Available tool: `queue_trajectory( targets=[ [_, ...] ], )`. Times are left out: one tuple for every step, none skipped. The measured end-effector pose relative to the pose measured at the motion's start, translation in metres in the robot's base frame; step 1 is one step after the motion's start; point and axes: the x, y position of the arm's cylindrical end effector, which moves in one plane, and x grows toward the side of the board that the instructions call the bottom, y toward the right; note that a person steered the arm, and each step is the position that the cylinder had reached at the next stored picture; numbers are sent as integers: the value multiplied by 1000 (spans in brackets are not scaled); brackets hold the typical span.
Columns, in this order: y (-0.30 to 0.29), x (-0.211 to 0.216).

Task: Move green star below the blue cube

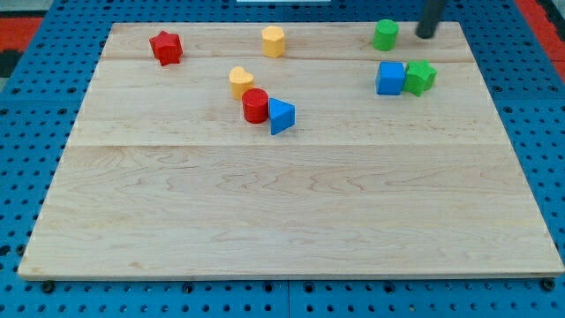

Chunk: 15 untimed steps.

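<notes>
The green star (pixel 421 77) lies near the view's top right, touching the right side of the blue cube (pixel 390 78). My tip (pixel 425 35) is at the view's top right, above the green star and apart from it, just right of a green cylinder (pixel 385 34).
A red star (pixel 165 47) and a yellow hexagonal block (pixel 273 41) lie along the view's top. A yellow heart-shaped block (pixel 241 80), a red cylinder (pixel 255 105) and a blue triangle (pixel 281 116) cluster left of centre. All rest on the wooden board (pixel 291 212).
</notes>
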Motion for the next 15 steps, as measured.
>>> queue_trajectory(
  targets=[
    [-58, -6],
    [-85, -1],
    [-84, 8],
    [-67, 8],
    [-54, 5],
    [-26, 22],
    [-38, 7],
    [-51, -7],
    [-68, -7],
    [-70, 14],
    [-70, 53],
    [-77, 95],
    [-113, 101],
    [-75, 82],
    [-19, 101]
  ],
)
